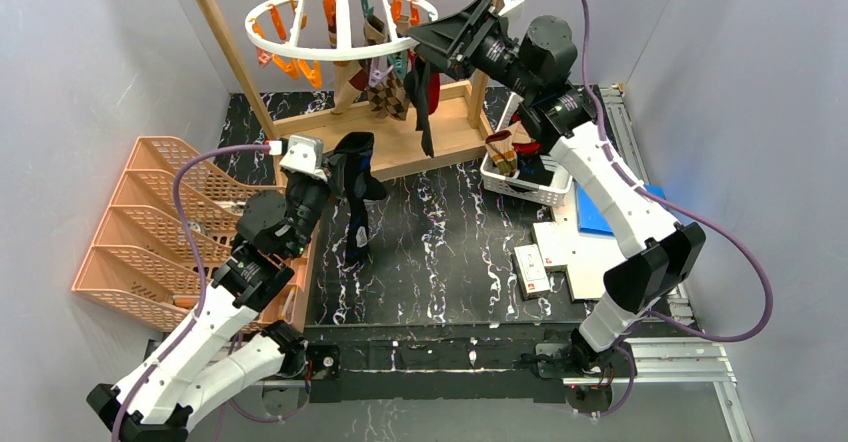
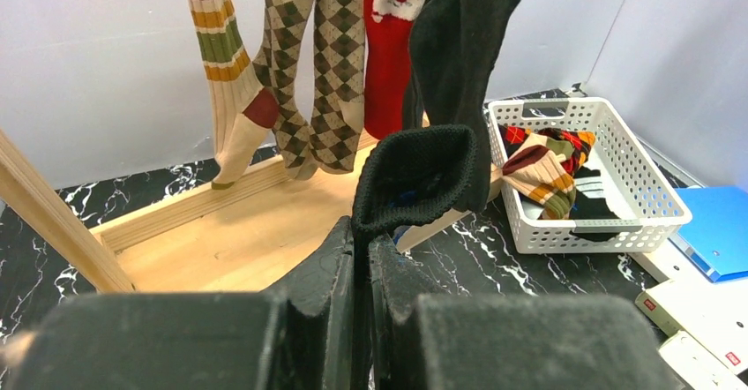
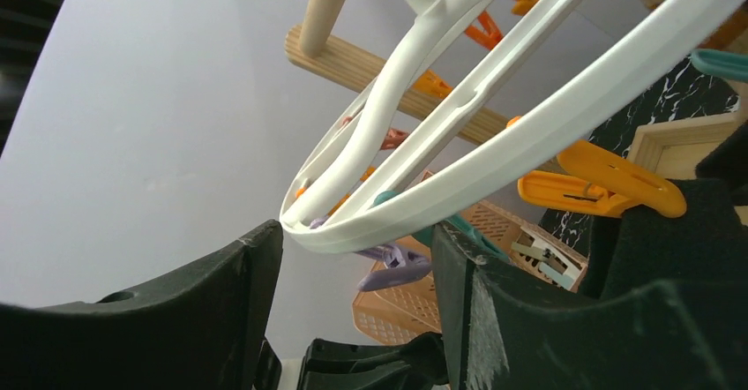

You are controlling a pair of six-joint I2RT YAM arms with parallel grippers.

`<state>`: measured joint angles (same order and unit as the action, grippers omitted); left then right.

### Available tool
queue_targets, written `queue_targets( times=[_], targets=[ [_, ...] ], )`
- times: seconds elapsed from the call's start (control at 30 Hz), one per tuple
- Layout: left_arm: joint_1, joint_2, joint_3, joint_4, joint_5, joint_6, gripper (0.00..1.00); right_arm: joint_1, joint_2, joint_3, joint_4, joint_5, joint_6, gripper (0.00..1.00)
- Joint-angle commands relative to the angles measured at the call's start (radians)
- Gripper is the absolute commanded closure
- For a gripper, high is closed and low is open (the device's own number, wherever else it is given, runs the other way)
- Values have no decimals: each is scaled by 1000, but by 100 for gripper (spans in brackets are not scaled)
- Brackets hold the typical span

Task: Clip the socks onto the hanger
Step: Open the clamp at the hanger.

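One ribbed black sock hangs from shut left jaws; right jaws gape around the plastic hanger.

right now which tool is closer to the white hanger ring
Right. The right tool straddles the hanger; the left tool is well below it, shut on a black sock.

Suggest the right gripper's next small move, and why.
Probably close the right gripper on the hanger rim to steady it: its jaws stand open astride the white ring, and the left gripper pinches a black sock, ready to lift.
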<state>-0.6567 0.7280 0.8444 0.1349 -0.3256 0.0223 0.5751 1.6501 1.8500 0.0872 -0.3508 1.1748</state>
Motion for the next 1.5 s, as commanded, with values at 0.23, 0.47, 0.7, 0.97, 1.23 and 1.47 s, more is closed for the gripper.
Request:
queue_targets(
  times=[0.23, 0.47, 0.7, 0.97, 1.23, 1.47],
  targets=[
    [-3, 22, 19, 63, -16, 10, 100, -93, 43, 46, 92, -29, 54, 36],
    [-4, 67, 41, 108, -9, 23, 100, -135, 61, 74, 70, -33, 34, 36],
    [-4, 146, 80, 172, 12, 41, 100, -147, 26, 68, 23, -22, -28, 27],
    [-4, 229, 131, 233, 51, 48, 100, -147, -109, 3, -140, 91, -235, 21],
    [-4, 315, 185, 281, 82, 55, 100, -118, -191, 1, -270, 145, -574, 21],
    [-3, 409, 240, 315, 81, 112, 100, 43, -141, 127, -461, 333, -765, 19]
  ],
)
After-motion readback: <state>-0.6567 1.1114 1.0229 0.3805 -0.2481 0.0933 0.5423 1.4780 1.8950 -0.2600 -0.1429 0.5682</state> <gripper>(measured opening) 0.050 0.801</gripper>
